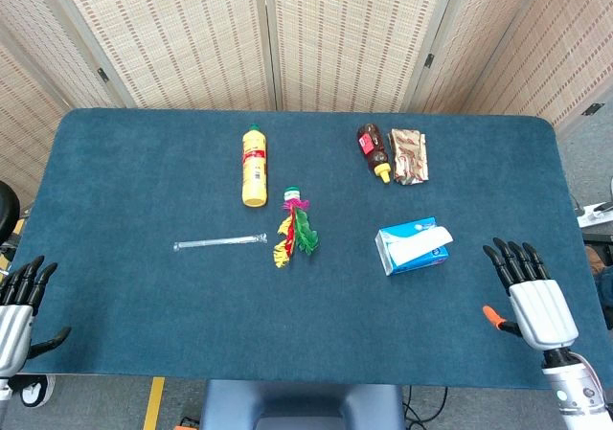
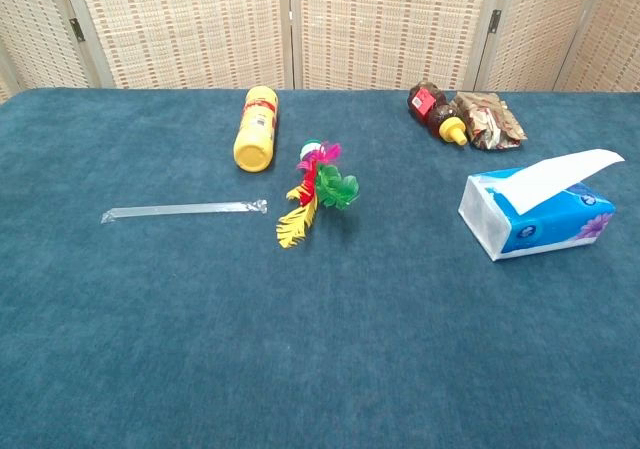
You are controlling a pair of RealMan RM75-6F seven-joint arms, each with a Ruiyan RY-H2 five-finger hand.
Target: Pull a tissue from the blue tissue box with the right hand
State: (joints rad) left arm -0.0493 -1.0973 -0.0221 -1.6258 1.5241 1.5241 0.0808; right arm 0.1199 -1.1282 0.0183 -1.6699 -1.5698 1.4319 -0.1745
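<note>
Only the head view shows the hands. The right hand (image 1: 538, 301) is held above the near right edge of the table (image 1: 115, 181), back upward, fingers straight and spread apart, holding nothing. It is beside the tissue box (image 1: 414, 246) but not touching it. The left hand (image 1: 17, 310) is held above the near left corner, partly off the table edge, fingers likewise apart and empty. The chest view shows neither hand, only the tabletop.

The chest view gives the better look at the tissue box (image 2: 538, 214): a blue box with a white end panel and a purple flower print on its side, lying on the right part of the blue cloth. A white tissue (image 2: 556, 177) sticks up out of the slot on top and leans toward the right; from above, the tissue (image 1: 419, 239) looks like a flat white strip lying across the box.

Behind the box, near the far edge, lie a brown bottle (image 1: 373, 150) with a yellow cap and a crinkled foil packet (image 1: 409, 155), just beside each other, possibly touching. A yellow bottle (image 1: 254, 167) lies on its side near the table's middle. In front of it is a bunch of coloured feathers (image 1: 296, 227), and left of that a clear wrapped straw (image 1: 219, 243).
</note>
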